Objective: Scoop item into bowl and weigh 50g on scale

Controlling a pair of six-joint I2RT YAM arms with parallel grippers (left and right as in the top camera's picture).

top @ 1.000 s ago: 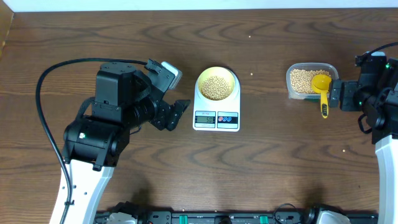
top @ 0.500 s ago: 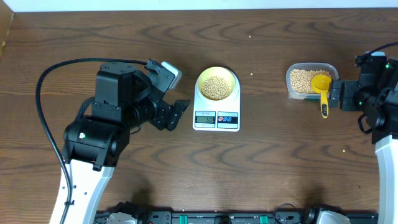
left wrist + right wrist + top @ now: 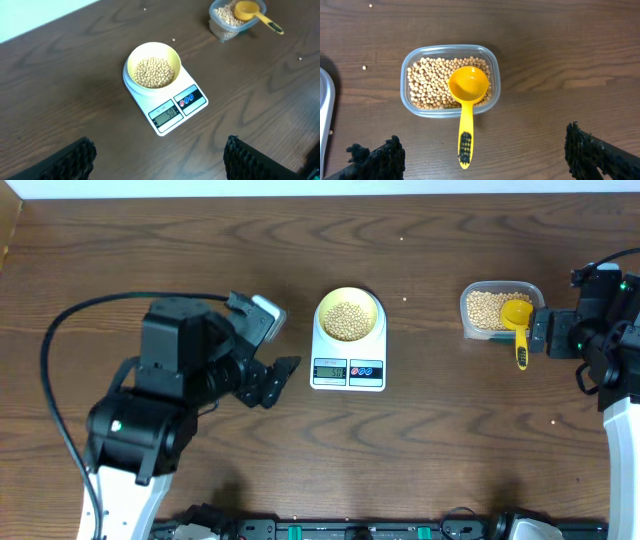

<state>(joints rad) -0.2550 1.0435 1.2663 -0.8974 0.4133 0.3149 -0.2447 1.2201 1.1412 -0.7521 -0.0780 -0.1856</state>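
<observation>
In yel. bowl [image 3: 152, 50]: round tan beans [image 3: 154, 72]

Overhead: fixed above the dark brown wooden table [image 3: 450, 450], facing straight down, far enough off to take in both arms and the whole work area.

Left wrist: raised and tilted, looking obliquely forward at middle distance onto the white flat digital scale [image 3: 147, 102] and the small round pale yellow bowl [image 3: 150, 49]. Clear plastic tub [image 3: 220, 31] and bright yellow long-handled scoop [image 3: 249, 9] small at top right. Left gripper [image 3: 157, 162] framing the lower corners.

Right wrist: pointing nearly straight down, close over tub and scoop. Right gripper [image 3: 487, 157] framing the lower corners, with a white sliver of scale at the left edge.

Shared by all three: tub, scoop, scale.
</observation>
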